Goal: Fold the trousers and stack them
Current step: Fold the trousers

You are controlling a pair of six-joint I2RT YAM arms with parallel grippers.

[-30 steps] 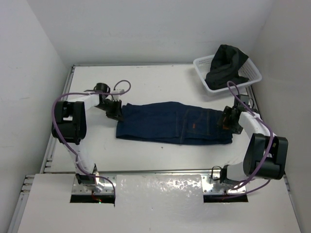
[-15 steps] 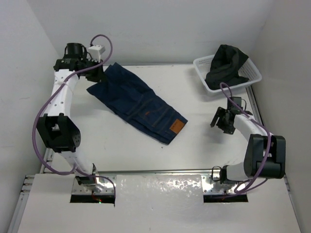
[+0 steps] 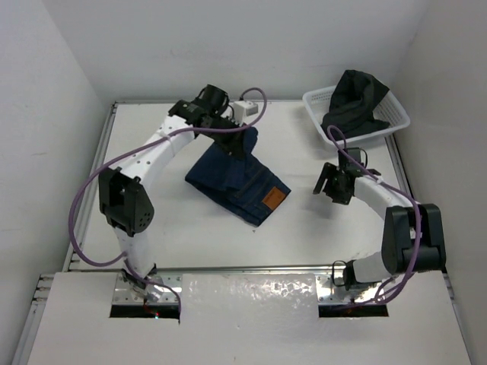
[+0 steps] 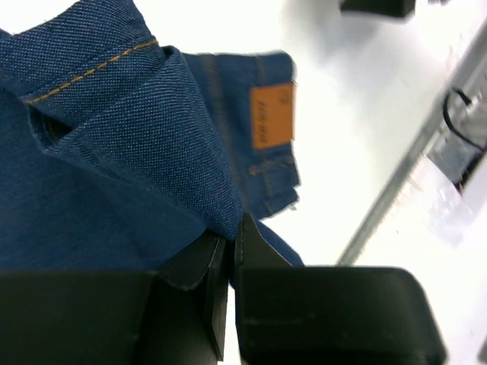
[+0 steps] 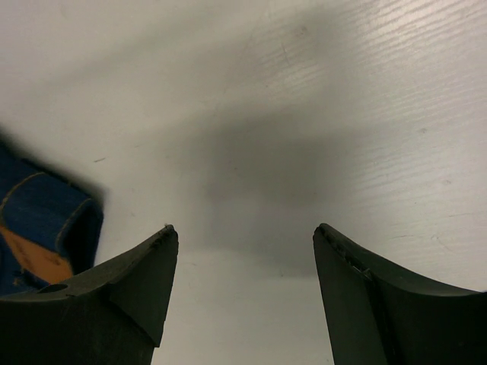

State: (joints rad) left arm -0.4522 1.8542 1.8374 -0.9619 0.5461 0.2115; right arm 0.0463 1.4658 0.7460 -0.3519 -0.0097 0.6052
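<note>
Lying part-folded near the middle of the table (image 3: 160, 220), the trousers (image 3: 232, 182) have their waistband end with the tan patch (image 4: 272, 115) flat at the near right, while the other end is raised toward the back. There the left gripper (image 4: 232, 228) has its jaws pinched tight on a fold of denim. The right gripper (image 5: 243, 236) hangs over bare table just to the right of the waistband, jaws wide and holding nothing. To fold well, the raised end should probably travel low across the cloth, line up with the waistband edge and settle flat before the pinch lets go. The free gripper could pin the waistband against sliding. How many layers are pinched I cannot tell, the arm hides the hems, and the dark cloth (image 3: 354, 99) in the basket (image 3: 396, 125) is unclear.
</note>
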